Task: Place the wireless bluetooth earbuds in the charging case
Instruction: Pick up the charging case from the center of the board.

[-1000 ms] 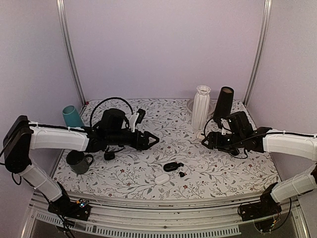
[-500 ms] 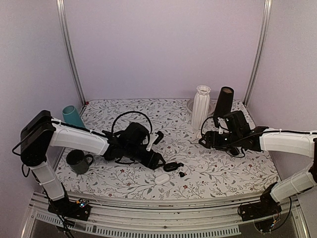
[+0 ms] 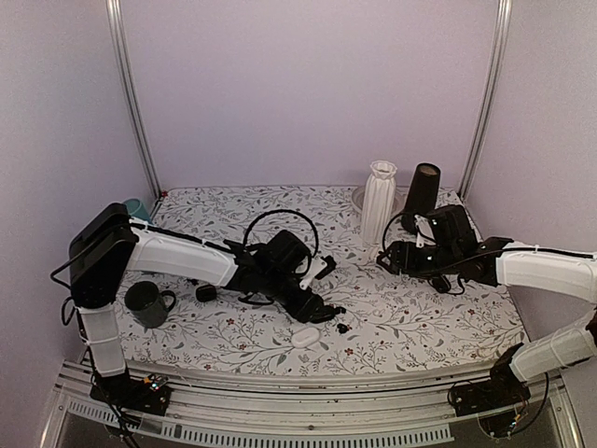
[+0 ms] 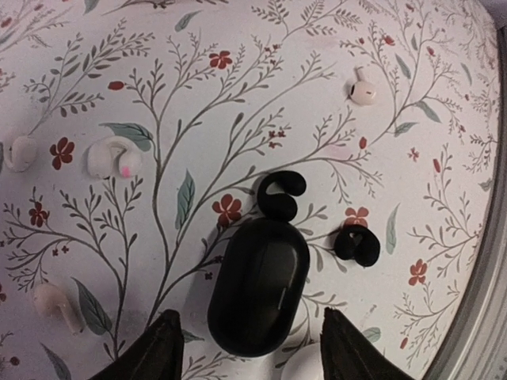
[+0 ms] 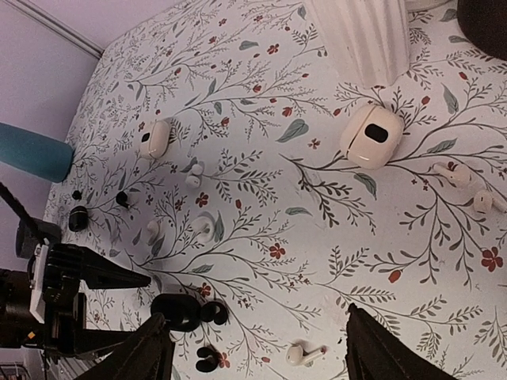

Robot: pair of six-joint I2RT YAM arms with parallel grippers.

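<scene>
The floral-printed worktop (image 4: 428, 119) lies flat, its metal rim (image 4: 493, 237) close by. The left gripper (image 4: 249, 352) and right gripper (image 5: 257, 348) stand spread and empty; the left straddles a smooth, pebble-shaped black charging case (image 4: 259, 285). Two glossy curled black earbuds (image 4: 281, 194) lie just beside it.

In the left wrist view, the lower edge cuts off the left claw (image 4: 249, 315) and a white case (image 4: 305, 366).

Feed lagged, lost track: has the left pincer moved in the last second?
Yes. The left pincer swept right and nearer, away from the dark mug, to the black charging case.
</scene>
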